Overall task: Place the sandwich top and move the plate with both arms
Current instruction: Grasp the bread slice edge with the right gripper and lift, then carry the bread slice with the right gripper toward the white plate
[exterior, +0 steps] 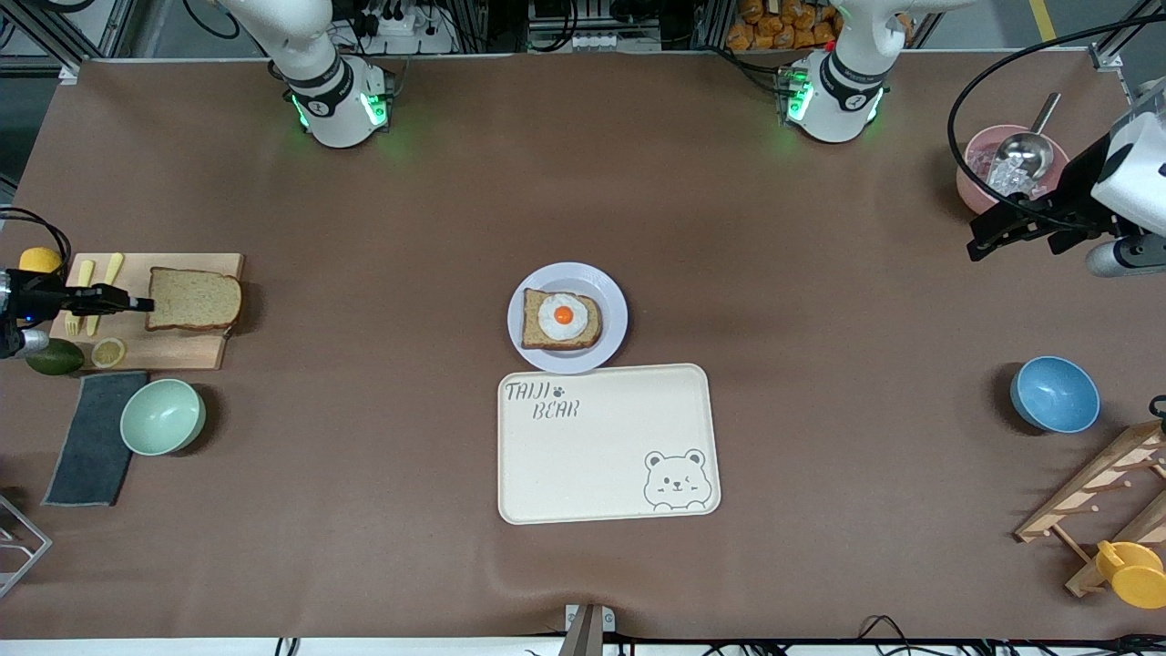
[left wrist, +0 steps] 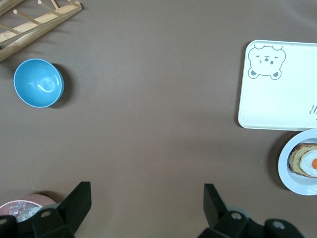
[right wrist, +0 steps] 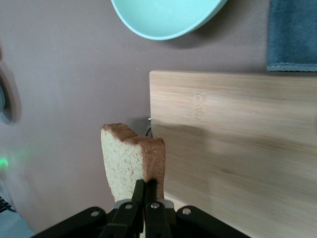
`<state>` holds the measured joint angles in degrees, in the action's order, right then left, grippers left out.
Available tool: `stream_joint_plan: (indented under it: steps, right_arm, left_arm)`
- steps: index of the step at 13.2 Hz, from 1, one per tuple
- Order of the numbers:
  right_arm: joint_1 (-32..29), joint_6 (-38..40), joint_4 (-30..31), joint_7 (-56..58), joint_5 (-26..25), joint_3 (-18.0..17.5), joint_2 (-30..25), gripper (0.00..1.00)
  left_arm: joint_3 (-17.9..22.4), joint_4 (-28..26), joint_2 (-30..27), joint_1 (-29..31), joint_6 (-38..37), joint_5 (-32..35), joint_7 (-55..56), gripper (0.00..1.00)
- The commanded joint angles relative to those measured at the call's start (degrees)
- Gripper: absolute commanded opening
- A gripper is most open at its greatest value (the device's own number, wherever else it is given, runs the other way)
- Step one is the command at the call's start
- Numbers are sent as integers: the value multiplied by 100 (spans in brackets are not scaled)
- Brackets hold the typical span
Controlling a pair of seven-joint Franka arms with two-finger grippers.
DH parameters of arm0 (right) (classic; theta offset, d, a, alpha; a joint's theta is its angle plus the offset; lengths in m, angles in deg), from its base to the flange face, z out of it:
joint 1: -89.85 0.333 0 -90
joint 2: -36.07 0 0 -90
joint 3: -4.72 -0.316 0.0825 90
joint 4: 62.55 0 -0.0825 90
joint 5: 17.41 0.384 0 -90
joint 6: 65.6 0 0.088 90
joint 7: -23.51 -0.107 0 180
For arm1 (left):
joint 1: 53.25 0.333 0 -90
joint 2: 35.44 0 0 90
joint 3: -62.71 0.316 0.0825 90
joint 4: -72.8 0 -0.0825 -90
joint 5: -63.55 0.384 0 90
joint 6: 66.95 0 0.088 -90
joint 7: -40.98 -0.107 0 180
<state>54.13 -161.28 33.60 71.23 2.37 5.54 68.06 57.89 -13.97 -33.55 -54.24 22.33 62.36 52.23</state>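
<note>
**Operator:** I have the right gripper (exterior: 146, 304) over the wooden cutting board (exterior: 196, 351) at the right arm's end of the table. Its fingers are pressed together on one edge of the sandwich top (exterior: 194, 300). In the right wrist view, the plain wholegrain slice (right wrist: 132, 159) stands up from the fingertips (right wrist: 139, 191), lifted clear of the board (right wrist: 237, 144).

**Observer:** And the plate?

**Operator:** The pale lavender plate (exterior: 612, 305) sits mid-table and carries the bread slice with the fried egg (exterior: 562, 319). Taking the plate as clock centre in the front view, the held slice is at about nine o'clock and well apart. The cream bear tray (exterior: 606, 446) is at six o'clock, its rim touching or just beside the plate.

**Observer:** Left arm?

**Operator:** It is waiting. The left gripper (exterior: 988, 240) hangs with its fingers (left wrist: 79, 201) spread wide and holding nothing, near the pink bowl with the metal scoop (exterior: 979, 155). The blue bowl (exterior: 1055, 394) is at about five o'clock from that gripper.

**Observer:** Other items?

**Operator:** The mint bowl (exterior: 163, 416) and grey cloth (exterior: 91, 437) lie nearer the front camera than the board. An avocado (exterior: 55, 356) and a lemon slice (exterior: 108, 352) are at its edge.
</note>
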Motion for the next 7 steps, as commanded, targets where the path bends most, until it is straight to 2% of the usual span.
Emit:
stream_joint_plan:
  steps: [1,5,7]
  right_arm:
    - [57,189,-8,-96,227,6,-140,0]
    - [153,330,9,-96,254,-3,-289,0]
    - [215,383,27,-79,420,-3,-289,0]
  left_arm:
    - [-27,28,-13,11,-59,75,53,100]
    - [-27,46,-13,2,-33,58,53,100]
    - [-27,37,-13,2,-42,66,53,100]
